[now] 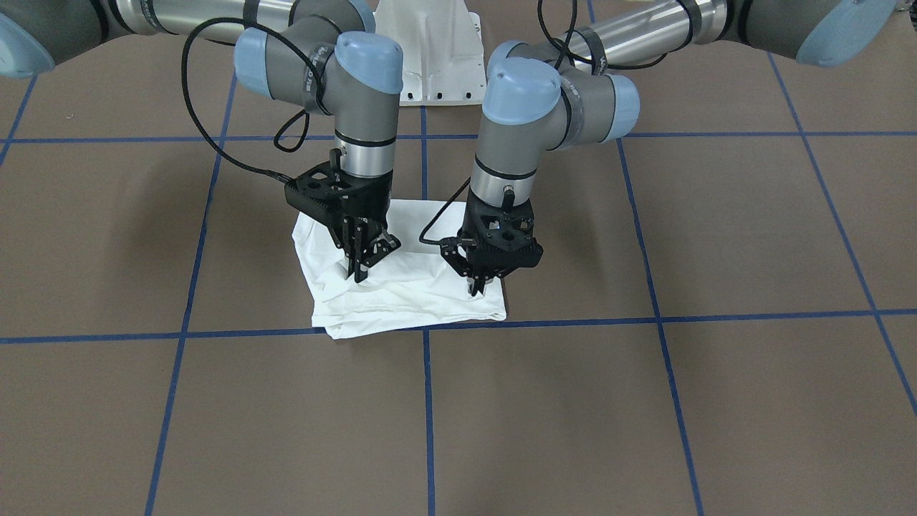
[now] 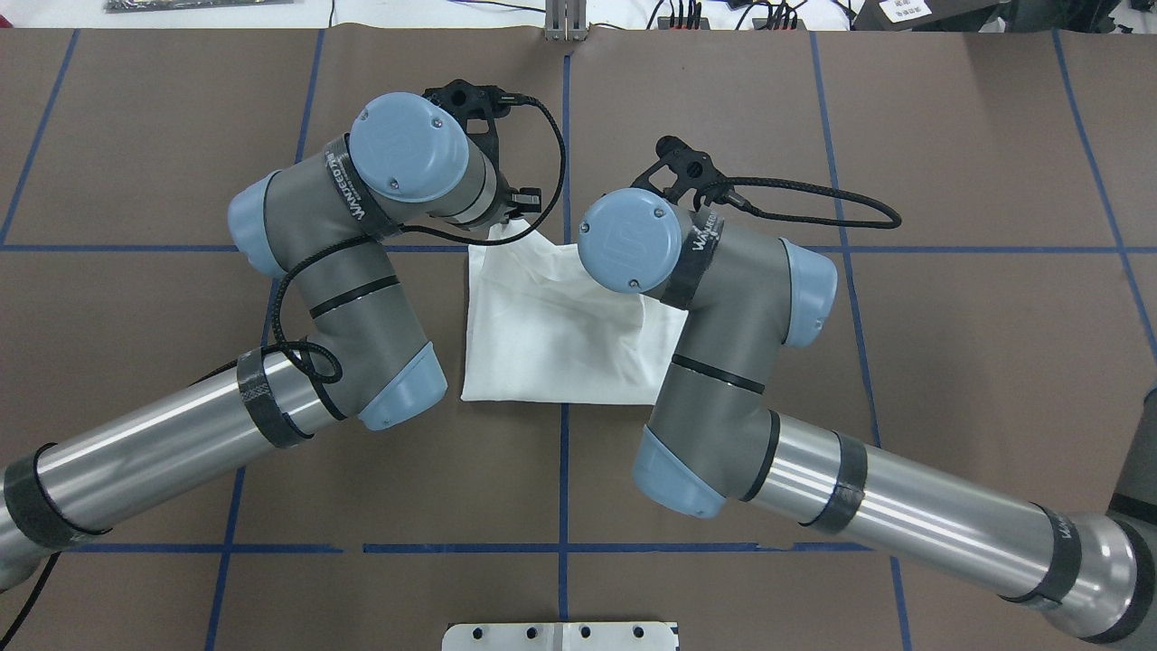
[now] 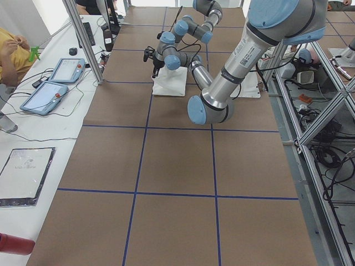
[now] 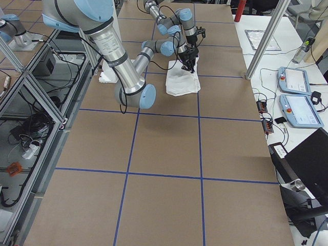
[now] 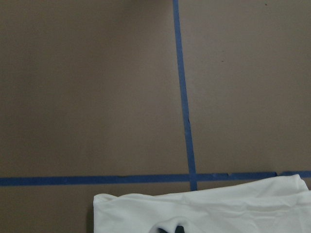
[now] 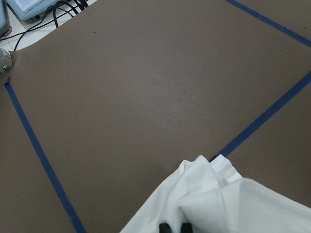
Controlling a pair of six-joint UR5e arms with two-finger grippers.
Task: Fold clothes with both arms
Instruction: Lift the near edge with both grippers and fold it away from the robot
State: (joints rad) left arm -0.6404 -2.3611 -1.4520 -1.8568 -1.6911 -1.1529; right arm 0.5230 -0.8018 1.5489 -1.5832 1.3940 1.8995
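The clothes are one white shirt [image 1: 408,297], folded into a rough rectangle [image 2: 551,334] on the brown table between the two arms. My right gripper [image 1: 358,276] points down at the shirt's side of the far half, shut on a pinch of raised cloth. The right wrist view shows that cloth [image 6: 233,199] bunched up at the fingertips [image 6: 165,227]. My left gripper [image 1: 478,289] is shut on the shirt near its corner on the operators' side. The left wrist view shows the shirt's edge [image 5: 233,208] lying flat. In the overhead view both grippers are partly hidden under the wrists.
Blue tape lines [image 1: 426,401] divide the brown table into squares. The white pedestal base [image 1: 430,57] stands behind the shirt. A side table with teach pendants [image 3: 55,83] and a seated person [image 3: 11,50] lies beyond the edge opposite the pedestal. Open table surrounds the shirt.
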